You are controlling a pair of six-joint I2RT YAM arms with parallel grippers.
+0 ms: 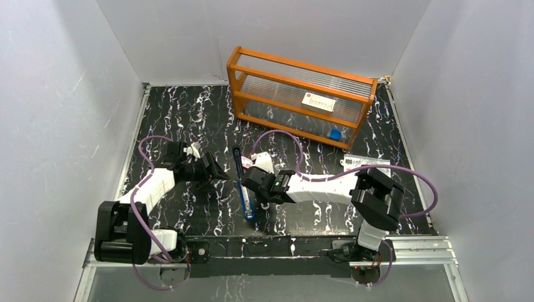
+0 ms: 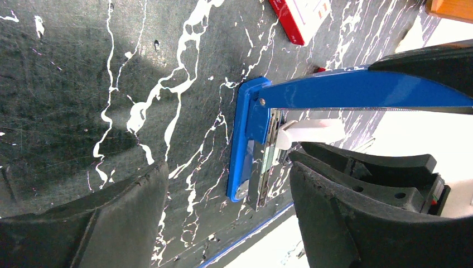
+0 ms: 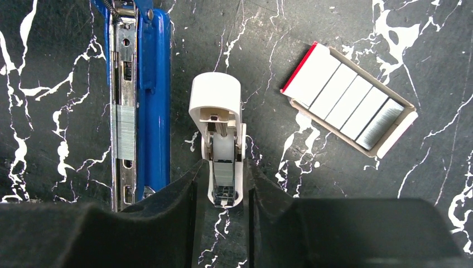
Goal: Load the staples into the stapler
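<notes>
Black fingers of the right gripper [image 3: 222, 176] fill the bottom of its wrist view. They are set narrowly apart around the near end of a small white gadget [image 3: 215, 95]; whether they pinch it I cannot tell. Just to that gripper's left lies the stapler [image 3: 157, 84], swung open, with 1 strip of staples [image 3: 124, 131] seated in its metal channel. Its long axis runs from the near edge of the table [image 1: 189, 126] toward the far edge, between the 2 arms. The left gripper [image 2: 228, 167] faces the stapler's hinge end, wide open and empty. A cardboard box [image 3: 402, 131] of spare strips sits apart, beyond the gadget. Loading looks done; closing the top likely remains. The right arm is nearer, the left one free.
</notes>
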